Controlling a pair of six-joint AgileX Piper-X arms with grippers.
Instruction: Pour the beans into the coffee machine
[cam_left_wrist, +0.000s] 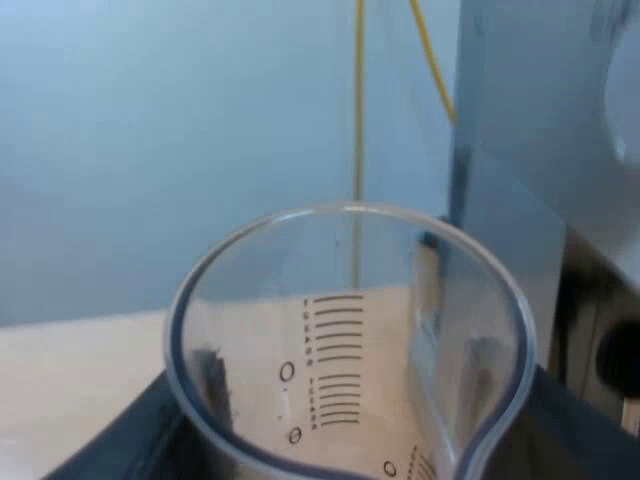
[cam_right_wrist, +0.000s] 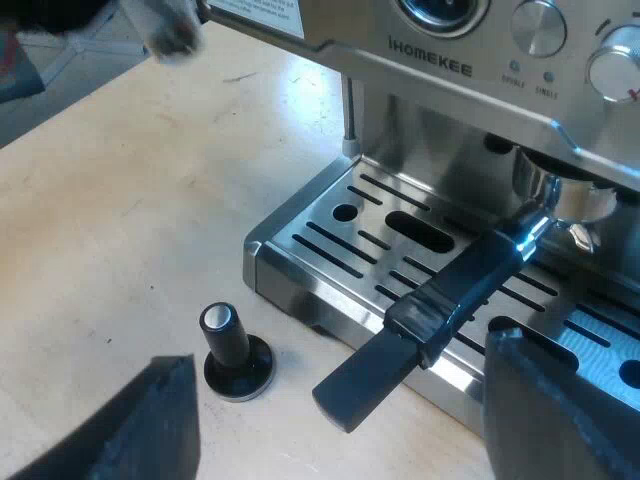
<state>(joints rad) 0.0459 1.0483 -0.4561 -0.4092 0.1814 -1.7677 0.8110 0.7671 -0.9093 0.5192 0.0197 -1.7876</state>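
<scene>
A clear measuring glass (cam_left_wrist: 345, 340) with printed marks stands upright between the dark fingers (cam_left_wrist: 150, 430) of my left gripper (cam_left_wrist: 350, 455), which is shut on it. I see no beans in the part of the glass that shows. The espresso machine's grey side (cam_left_wrist: 540, 130) rises close beside the glass. My right gripper (cam_right_wrist: 340, 440) is open in front of the machine's drip tray (cam_right_wrist: 330, 240). The metal holder (cam_right_wrist: 555, 195) is locked into the machine's front, and its dark handle (cam_right_wrist: 430, 310) reaches out toward the gap between my right fingers.
A tamper with a black knob (cam_right_wrist: 235, 352) stands on the light wooden table (cam_right_wrist: 110, 220) near the drip tray's corner. A blurred dark shape with something pale (cam_right_wrist: 165, 30) hangs by the machine's upper edge. Control knobs (cam_right_wrist: 540, 25) line the front panel.
</scene>
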